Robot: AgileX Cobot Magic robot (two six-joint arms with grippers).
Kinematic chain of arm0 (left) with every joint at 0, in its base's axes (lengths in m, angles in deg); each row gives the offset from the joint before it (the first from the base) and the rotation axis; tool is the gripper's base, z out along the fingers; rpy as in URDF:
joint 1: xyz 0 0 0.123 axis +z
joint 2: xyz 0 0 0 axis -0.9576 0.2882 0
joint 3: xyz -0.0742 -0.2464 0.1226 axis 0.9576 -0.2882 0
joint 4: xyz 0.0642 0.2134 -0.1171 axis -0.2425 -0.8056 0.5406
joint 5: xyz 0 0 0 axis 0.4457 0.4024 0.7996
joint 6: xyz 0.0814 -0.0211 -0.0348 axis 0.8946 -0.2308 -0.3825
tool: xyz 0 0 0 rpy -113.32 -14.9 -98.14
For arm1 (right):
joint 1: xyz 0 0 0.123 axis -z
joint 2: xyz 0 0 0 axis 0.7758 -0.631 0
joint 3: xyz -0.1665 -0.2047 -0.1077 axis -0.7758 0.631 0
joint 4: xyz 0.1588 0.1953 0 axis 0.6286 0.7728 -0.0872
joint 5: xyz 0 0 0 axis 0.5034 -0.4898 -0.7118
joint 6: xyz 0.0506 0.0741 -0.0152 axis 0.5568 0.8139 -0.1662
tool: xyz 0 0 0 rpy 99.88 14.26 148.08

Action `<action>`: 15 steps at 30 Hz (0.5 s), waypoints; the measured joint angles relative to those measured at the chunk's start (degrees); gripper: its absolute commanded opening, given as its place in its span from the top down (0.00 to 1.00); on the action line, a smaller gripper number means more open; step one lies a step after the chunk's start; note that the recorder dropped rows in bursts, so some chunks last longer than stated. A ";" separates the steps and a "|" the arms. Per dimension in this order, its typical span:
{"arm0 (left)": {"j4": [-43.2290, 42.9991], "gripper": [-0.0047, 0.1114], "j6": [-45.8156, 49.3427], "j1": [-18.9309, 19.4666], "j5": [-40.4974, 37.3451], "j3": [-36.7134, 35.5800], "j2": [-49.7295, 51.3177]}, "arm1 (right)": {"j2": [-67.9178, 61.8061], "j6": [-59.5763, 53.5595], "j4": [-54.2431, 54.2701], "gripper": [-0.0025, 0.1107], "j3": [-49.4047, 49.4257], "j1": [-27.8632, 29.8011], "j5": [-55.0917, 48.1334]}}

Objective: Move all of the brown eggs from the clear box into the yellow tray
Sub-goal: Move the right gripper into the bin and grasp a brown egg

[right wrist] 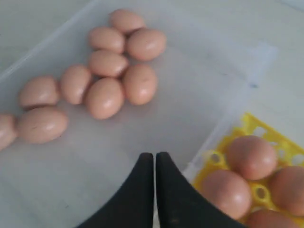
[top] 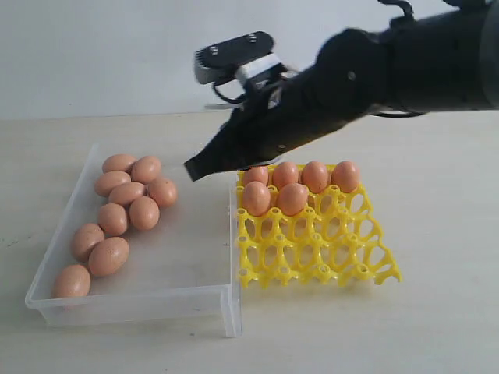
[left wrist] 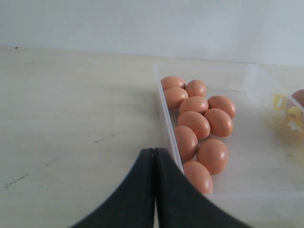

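Currently on view, as I log it, left to right.

- Left fingers (left wrist: 135, 190): pressed together, empty, above the counter (left wrist: 71, 133) beside the clear box (top: 132, 304).
- Clear box: ten brown eggs (top: 126, 193), clustered along its left side.
- Right fingers (top: 214, 156): pressed together, empty, above the box's far right corner.
- Yellow tray (top: 327, 249), just right of the box: six eggs, four in the far row and two in the next.

A box (top: 132, 305) sits on a table (top: 437, 327), with a tray (top: 312, 241) just beside it on the right. Ten eggs (top: 126, 193) lie along the box's left side (bunched together); six more sit in the tray's far cups
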 measured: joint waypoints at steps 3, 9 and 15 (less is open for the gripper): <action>0.00 0.96 0.00 0.00 0.00 0.00 0.00 | -2.17 -3.85 1.88 0.84 -5.96 -3.31 -8.47; 0.00 0.96 0.00 0.00 0.00 0.00 0.00 | -11.34 -3.31 3.46 0.57 -18.04 -7.17 -15.86; 0.00 0.96 0.00 0.00 0.00 0.00 0.00 | -23.90 0.83 7.64 0.52 -34.22 -7.67 -24.54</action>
